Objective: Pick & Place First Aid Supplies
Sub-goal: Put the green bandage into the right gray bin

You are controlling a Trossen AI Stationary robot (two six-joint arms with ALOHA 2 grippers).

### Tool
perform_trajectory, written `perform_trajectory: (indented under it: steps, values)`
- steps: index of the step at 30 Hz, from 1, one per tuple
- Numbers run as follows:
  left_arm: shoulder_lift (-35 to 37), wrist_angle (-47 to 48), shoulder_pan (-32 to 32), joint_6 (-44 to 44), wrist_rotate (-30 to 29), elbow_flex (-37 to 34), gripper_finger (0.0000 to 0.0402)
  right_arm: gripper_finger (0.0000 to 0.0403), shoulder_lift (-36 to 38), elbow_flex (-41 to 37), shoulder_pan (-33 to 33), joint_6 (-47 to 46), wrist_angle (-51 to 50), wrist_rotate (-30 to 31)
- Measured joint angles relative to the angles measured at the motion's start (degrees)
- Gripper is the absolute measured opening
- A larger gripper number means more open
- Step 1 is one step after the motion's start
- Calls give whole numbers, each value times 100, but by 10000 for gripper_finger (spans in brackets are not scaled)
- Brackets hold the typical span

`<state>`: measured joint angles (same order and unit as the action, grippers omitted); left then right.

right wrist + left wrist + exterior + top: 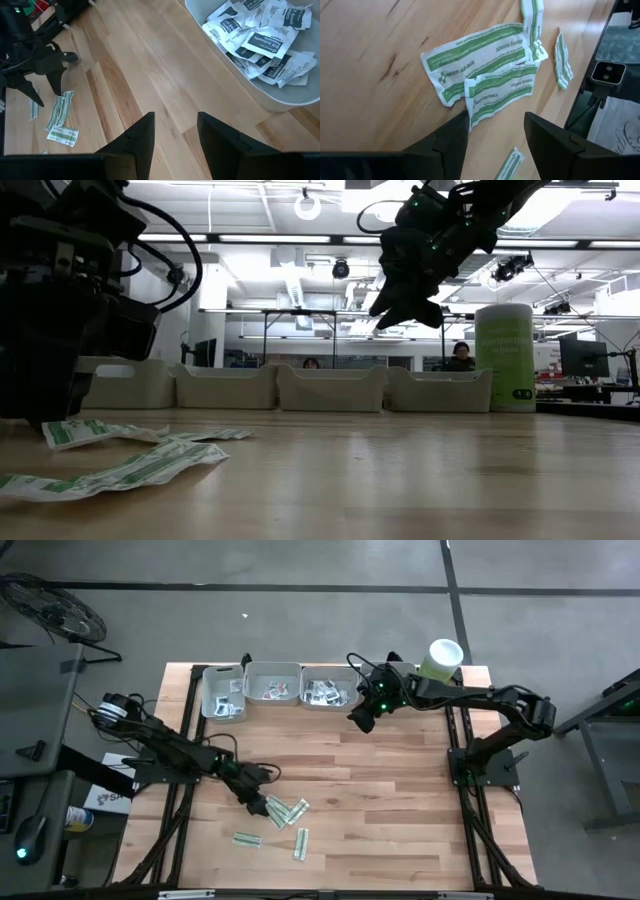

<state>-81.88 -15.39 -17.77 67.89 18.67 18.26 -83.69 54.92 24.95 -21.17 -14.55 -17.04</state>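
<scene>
Several narrow green-white sachets [290, 810] lie flat on the wooden table near its front left. Two overlapping ones [485, 65] show in the left wrist view. My left gripper [495, 130] is open and low over them. Its fingers stand on either side of the near end of one strip [492, 102]; I see no touch. My right gripper [362, 718] hangs open and empty above the table, in front of the tray [280, 102] that holds squarish white sachets [260, 37].
Grey trays [272, 668] stand in a row along the far edge, with sachets inside. A pale green tub with a white lid [441, 657] stands at the far right. Bare wood [390, 800] lies in the middle and right. People sit in the room behind.
</scene>
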Motion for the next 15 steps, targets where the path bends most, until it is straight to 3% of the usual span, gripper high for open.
perform_trajectory:
  steps: [5,15]
  values:
    - [-9,-95,1,54,-104,-13,157,142,-1,0,0,-2,0,-2]
    - [-18,-53,3,139,-226,-11,19,142,0,0,-121,16,0,21]
